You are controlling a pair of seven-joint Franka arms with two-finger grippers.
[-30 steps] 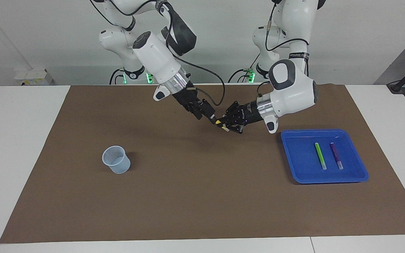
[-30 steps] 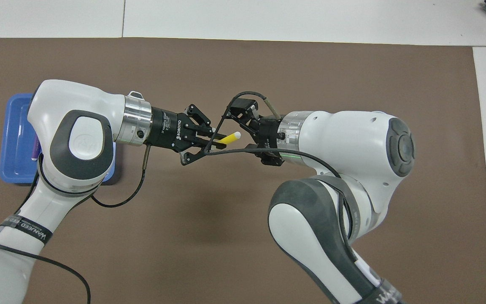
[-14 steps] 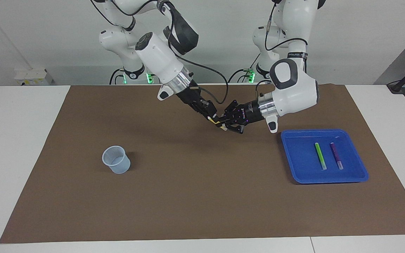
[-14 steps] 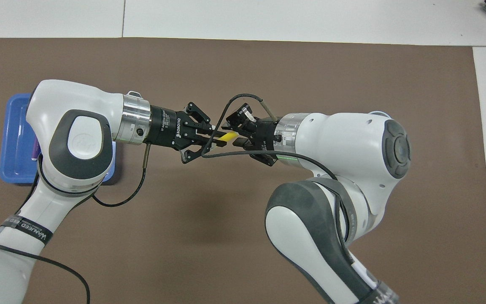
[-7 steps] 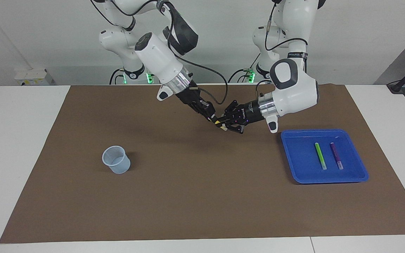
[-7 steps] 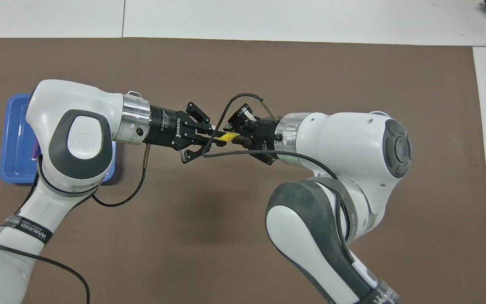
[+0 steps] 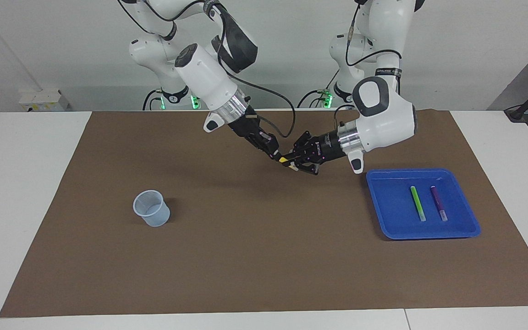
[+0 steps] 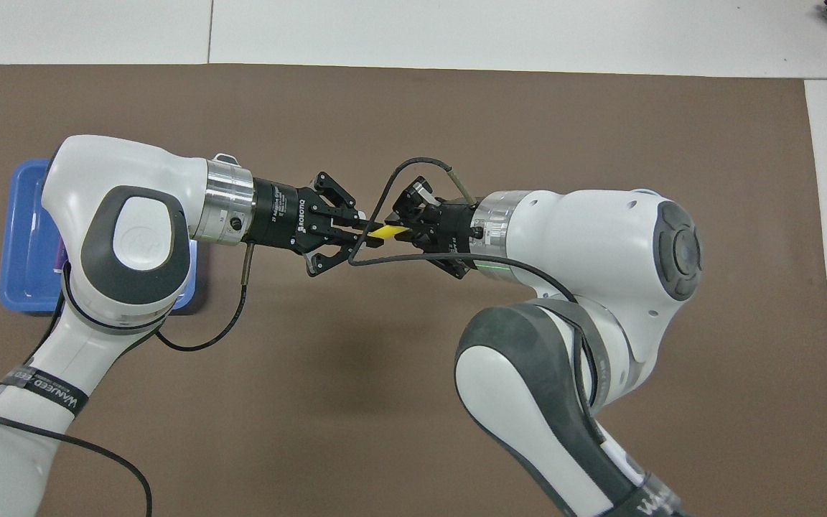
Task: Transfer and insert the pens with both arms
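Observation:
Over the middle of the brown mat the yellow pen (image 7: 283,160) hangs in the air between both grippers. My left gripper (image 7: 290,162) is shut on one end of it; in the overhead view only a short yellow stretch (image 8: 387,233) shows between the two hands. My right gripper (image 7: 275,155) meets it tip to tip and is closing on the pen's other end, hiding the whitish cap. The green pen (image 7: 418,203) and the purple pen (image 7: 438,203) lie side by side in the blue tray (image 7: 383,215).
A pale blue translucent cup (image 7: 152,208) stands upright on the mat toward the right arm's end of the table. The blue tray (image 8: 22,237) sits toward the left arm's end, partly covered by the left arm in the overhead view. A black cable loops over the grippers.
My right gripper moved in over the pen's free end and its fingers are closing on it. The left gripper kept its hold and barely shifted. The pens in the tray have not moved.

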